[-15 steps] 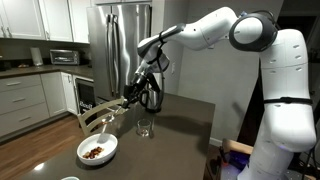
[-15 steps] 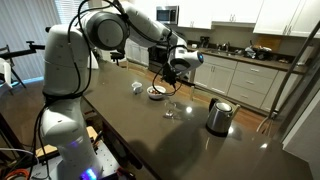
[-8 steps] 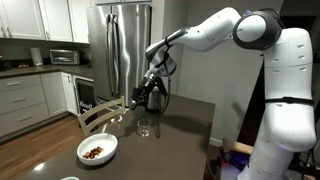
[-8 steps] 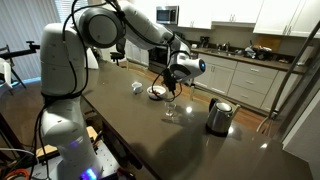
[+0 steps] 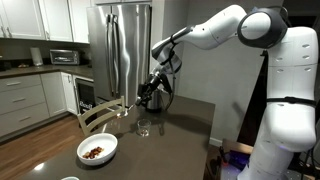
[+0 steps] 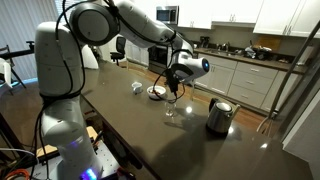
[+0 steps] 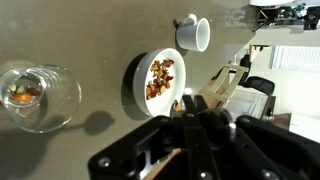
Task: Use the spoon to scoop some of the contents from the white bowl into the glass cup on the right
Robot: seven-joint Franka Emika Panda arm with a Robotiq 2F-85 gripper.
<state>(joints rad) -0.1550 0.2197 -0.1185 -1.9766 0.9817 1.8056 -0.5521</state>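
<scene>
The white bowl (image 5: 97,150) (image 6: 158,92) (image 7: 140,85) sits near the table's edge, with the brown and reddish contents (image 7: 160,78) heaped inside. In both exterior views the glass cup (image 5: 145,127) (image 6: 172,110) stands on the dark table. The wrist view shows it at the far left (image 7: 40,95), with a few bits seemingly at its bottom. My gripper (image 5: 150,94) (image 6: 176,84) (image 7: 192,101) hangs above the table over the glass cup, jaws shut on the spoon (image 7: 178,105). The spoon sticks out from the fingertips.
A steel kettle (image 5: 155,100) (image 6: 219,116) stands on the table beyond the glass cup. A small white mug (image 6: 137,87) (image 7: 193,33) sits past the bowl. A wooden chair (image 5: 95,117) stands at the table's edge, with a fridge (image 5: 120,50) behind it.
My gripper has carried the spoon away from the bowl side, sideways, to a spot above the glass cup. Bowl, cup and kettle have not moved.
</scene>
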